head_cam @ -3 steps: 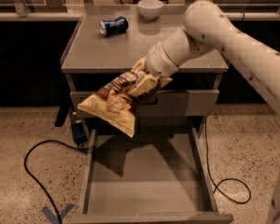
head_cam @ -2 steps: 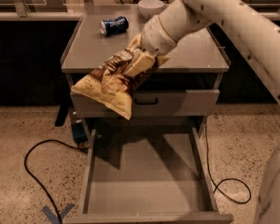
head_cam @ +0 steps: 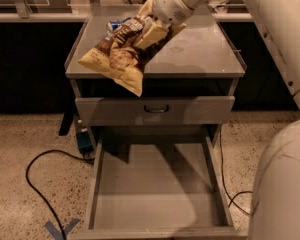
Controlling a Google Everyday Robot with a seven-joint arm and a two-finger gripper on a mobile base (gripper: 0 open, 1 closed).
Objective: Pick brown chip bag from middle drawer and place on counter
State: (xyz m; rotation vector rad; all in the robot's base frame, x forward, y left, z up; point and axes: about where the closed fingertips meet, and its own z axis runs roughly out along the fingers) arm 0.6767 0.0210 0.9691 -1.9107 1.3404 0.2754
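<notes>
The brown chip bag (head_cam: 119, 56) hangs tilted in the air over the front left part of the counter (head_cam: 200, 54), its tan lower end dipping below the counter's front edge. My gripper (head_cam: 152, 30) is shut on the bag's upper right end, above the middle of the counter. The middle drawer (head_cam: 155, 189) stands pulled out wide below, its flat floor bare.
A dented blue soda can (head_cam: 114, 25) lies at the back left of the counter, partly hidden behind the bag. A closed drawer front with a dark handle (head_cam: 156, 109) sits under the counter. A black cable (head_cam: 45, 184) loops on the speckled floor at left.
My gripper has lifted the chip bag from in front of the upper drawer up and back, so that it now hangs over the counter top.
</notes>
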